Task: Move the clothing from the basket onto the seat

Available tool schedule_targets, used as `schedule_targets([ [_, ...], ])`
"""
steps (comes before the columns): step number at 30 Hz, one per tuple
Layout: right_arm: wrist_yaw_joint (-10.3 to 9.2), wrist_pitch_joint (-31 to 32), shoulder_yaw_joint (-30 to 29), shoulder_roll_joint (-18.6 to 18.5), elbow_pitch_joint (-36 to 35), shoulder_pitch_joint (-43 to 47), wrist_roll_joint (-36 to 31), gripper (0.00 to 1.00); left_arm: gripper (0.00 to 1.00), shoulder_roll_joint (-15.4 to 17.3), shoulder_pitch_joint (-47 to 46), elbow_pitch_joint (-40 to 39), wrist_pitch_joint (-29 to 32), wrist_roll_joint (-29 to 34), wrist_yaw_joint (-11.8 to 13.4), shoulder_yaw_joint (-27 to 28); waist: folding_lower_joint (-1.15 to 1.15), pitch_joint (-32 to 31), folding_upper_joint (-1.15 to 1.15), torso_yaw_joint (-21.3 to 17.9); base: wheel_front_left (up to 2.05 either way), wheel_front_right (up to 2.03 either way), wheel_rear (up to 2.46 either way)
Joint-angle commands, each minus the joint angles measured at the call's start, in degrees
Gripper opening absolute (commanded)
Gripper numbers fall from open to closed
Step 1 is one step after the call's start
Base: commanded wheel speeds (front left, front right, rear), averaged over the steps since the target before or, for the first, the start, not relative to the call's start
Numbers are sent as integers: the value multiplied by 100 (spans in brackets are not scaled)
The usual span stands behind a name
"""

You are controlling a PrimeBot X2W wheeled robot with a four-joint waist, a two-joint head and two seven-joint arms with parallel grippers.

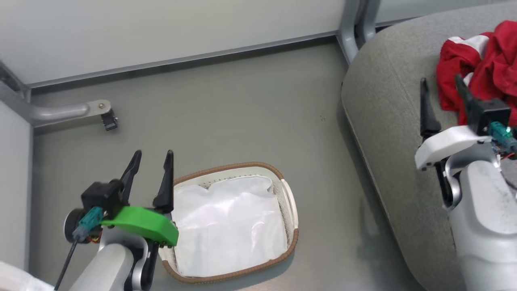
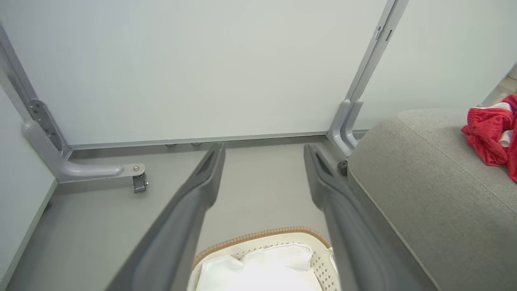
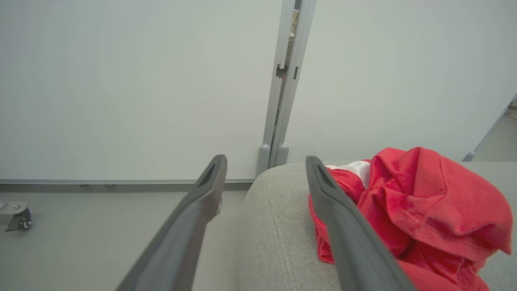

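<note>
Red clothing [image 1: 492,56] lies heaped on the grey sofa seat [image 1: 387,121] by the spread, empty right end effector [image 1: 440,79], while the white-lined basket [image 1: 292,210] sits on the floor [image 1: 242,101] beside the spread, empty left end effector [image 1: 154,153].

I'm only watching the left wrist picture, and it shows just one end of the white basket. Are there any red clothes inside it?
Observer: No. The head view shows the whole basket, and it holds nothing but its white liner.
Operator: I see a scrap of red on the grey seat. Is that everything?
Observer: There is more. The right wrist view shows the clothing bunched in a heap on the seat.
Operator: Is the other arm holding that heap?
Observer: No. In the head view the right gripper is beside the heap, its jaws wide apart with nothing between them.
</note>
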Motion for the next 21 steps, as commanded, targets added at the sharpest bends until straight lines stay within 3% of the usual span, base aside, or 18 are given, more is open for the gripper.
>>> schedule_targets([
  [1,-8,-21,-60,63,-120,230,-87,100,100,-18,238,-30,-2,96,-19,168,0,-377,0,417,0,0,0],
  [7,-8,-30,-114,459,-796,1078,-119,100,100,-326,954,-129,-1,481,-139,913,0,-583,0,729,0,0,0],
  [21,-8,-32,617,526,-1691,2986,756,100,100,-970,2209,-366,-2,1185,-280,1896,0,-1023,0,957,0,0,0],
])
